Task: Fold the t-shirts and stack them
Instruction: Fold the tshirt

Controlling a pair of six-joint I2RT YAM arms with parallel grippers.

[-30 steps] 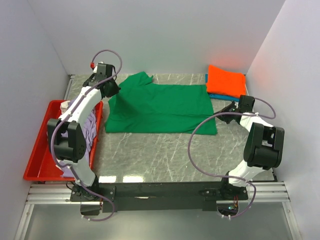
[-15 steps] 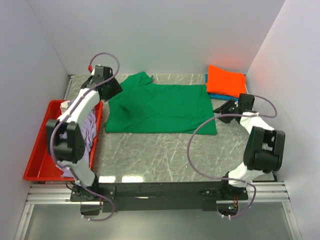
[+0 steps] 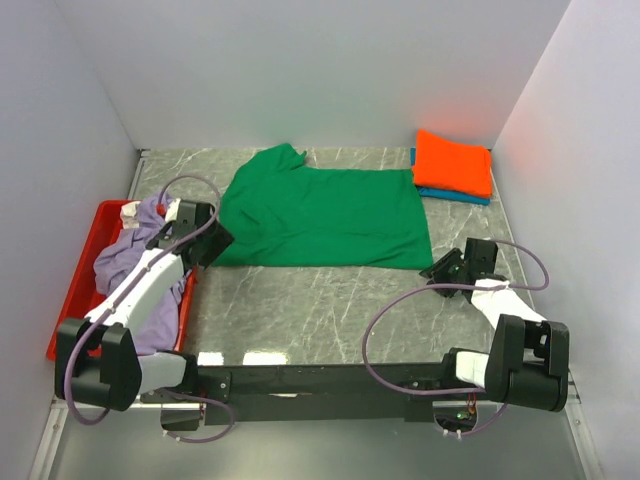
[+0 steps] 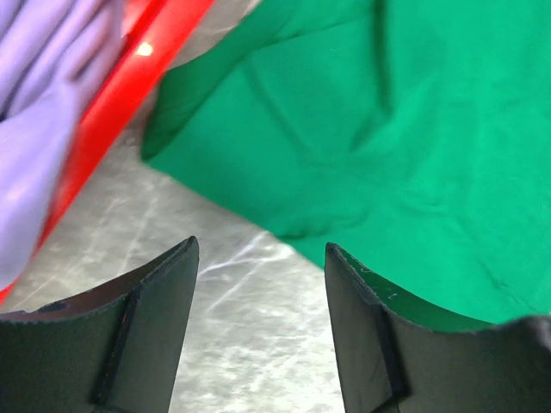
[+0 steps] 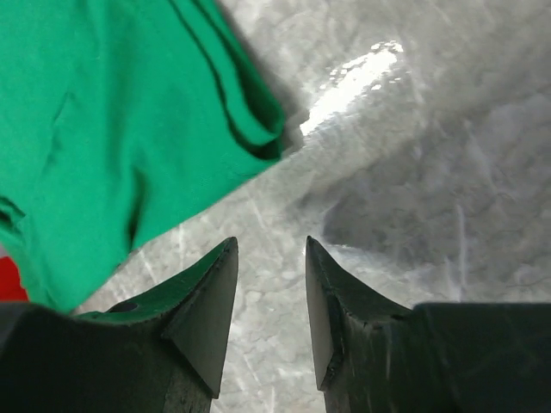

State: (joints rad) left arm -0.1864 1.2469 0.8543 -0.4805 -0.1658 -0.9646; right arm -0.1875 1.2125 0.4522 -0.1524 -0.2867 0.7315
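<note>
The green shirt point(image 3: 320, 215) lies spread flat on the table point(image 3: 330, 310), toward the far side, with its collar end at the far left and its near hem running left to right.

The left gripper point(image 3: 205, 245) sits at the shirt's near-left corner, between that corner and the red tray point(image 3: 75, 300). From the left wrist I see its fingers point(image 4: 159, 327) well apart with nothing between them but bare table. The shirt's corner lies just ahead of them, and the hem runs down behind the right finger. I cannot tell whether that finger touches cloth.

The right gripper point(image 3: 440, 268) sits just off the shirt's near-right corner. Its fingers point(image 5: 202, 310) are parted by a narrower gap and hold nothing. The folded-over corner of the shirt lies ahead and to the left of the tips, apart from them.

The lavender shirt point(image 3: 130, 265) is bunched in the tray and spills over its near-right rim, under the left arm. The orange shirt point(image 3: 455, 162) lies folded in the far-right corner on top of the blue shirt point(image 3: 450, 194), of which only a near edge shows. That stack is just beside the green shirt's far-right corner.

Bare table runs the full width between the near hem and the arm bases. Only a thin strip separates the shirt from the back wall point(image 3: 320, 70).
</note>
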